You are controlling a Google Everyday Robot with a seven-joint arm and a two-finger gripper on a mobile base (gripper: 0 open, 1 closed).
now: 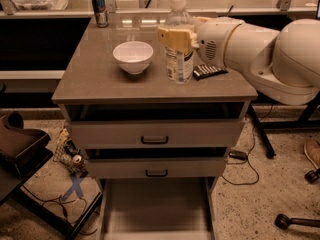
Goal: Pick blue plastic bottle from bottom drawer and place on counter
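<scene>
The blue plastic bottle (179,66) stands upright over the right-centre of the bench (95,81), with its white cap above the tool and its pale label band below. You cannot tell whether its base rests on the surface or hangs just above it. The tool (173,38) is clenched on the bottle's upper body. Note its pale yellowish fingers (169,36) lying across the side that faces you, and the bulky white arm (272,54) that carries it in from the right of the view. Just left of the bottle, and apart from it, sits a white bowl (133,56). Just right of the bottle's base lies a flat black object (210,72) whose kind you cannot make out. A blue-and-silver drink can (100,8) stands upright near the far left corner of the bench, well apart from the bottle. Below the bench top you see two grey drawer fronts, the upper (155,133) and the lower (156,168), each with a black handle and a dark gap above it. Beneath these the bottom drawer (155,211) is pulled out toward you, showing its long grey floor and thin side walls. On the speckled floor to the left you see loose cables and a cross of blue tape (75,185), beside a dark chair (17,144).
</scene>
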